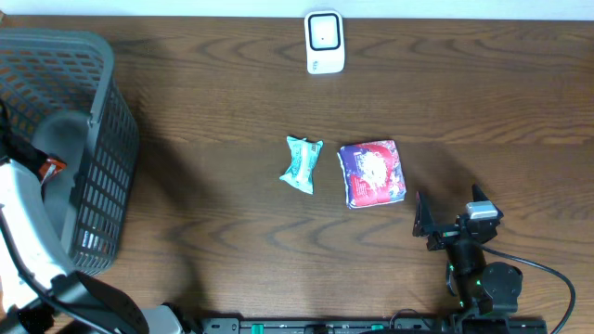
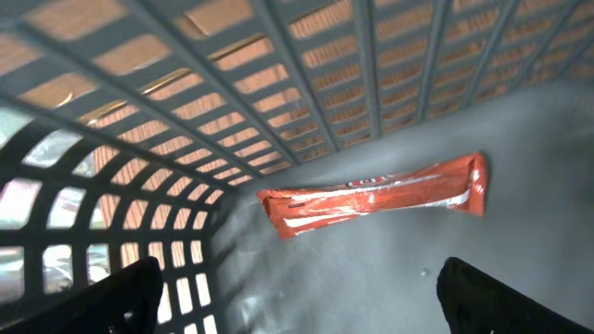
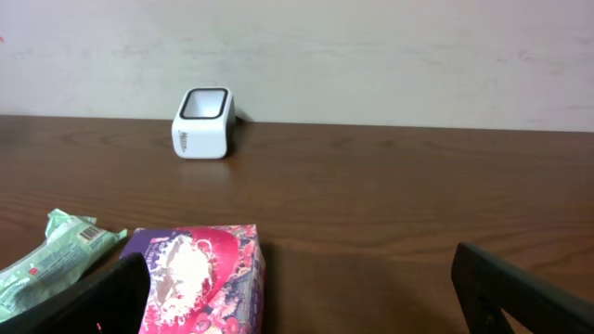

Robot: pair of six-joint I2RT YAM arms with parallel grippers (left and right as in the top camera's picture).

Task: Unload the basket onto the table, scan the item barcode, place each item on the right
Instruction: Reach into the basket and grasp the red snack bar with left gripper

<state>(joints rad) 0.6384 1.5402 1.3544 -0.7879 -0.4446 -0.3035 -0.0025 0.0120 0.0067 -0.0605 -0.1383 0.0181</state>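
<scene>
**Overhead:** White barcode scanner [image 1: 325, 42] stands at 12 o'clock on the wooden surface [image 1: 213, 102], window facing up. Near centre lies a green snack pkt [image 1: 302, 165], and a purple-and-red pouch [image 1: 371, 173] lies just beside it at its 3 o'clock, w/ a narrow gap between them. Grey slatted basket [image 1: 109, 139] sits at 9 o'clock. The white left arm [image 1: 23, 218] reaches into it from 7 o'clock, and a bit of orange-red wrapper [image 1: 51, 167] shows next to the arm. Right hand [image 1: 452, 209] is at 4 o'clock, near the pouch's lower right corner but apart from it, fingers spread, nothing in them.

**Left wrist:** Cam looks into the basket [image 2: 278, 83]. The orange-red wrapper [image 2: 371, 197], long and flat, lies on the basket floor, running approx from 8 to 2 o'clock. Left hand [image 2: 297, 301] is released: one finger [image 2: 102, 301] at 7 o'clock and the other at 5 o'clock, wide apart, nothing between them, both clear of the wrapper.

**Right wrist:** Low view across the surface [image 3: 390, 204]. Scanner [image 3: 204, 123] is far back at 11 o'clock, by the wall. Green snack pkt [image 3: 51, 260] is at 8 o'clock, pouch [image 3: 200, 278] at 7 o'clock. Right hand [image 3: 297, 297] is released, one finger [image 3: 520, 288] at the lower right edge, the other at lower left, beside the pouch; not touching it.
</scene>
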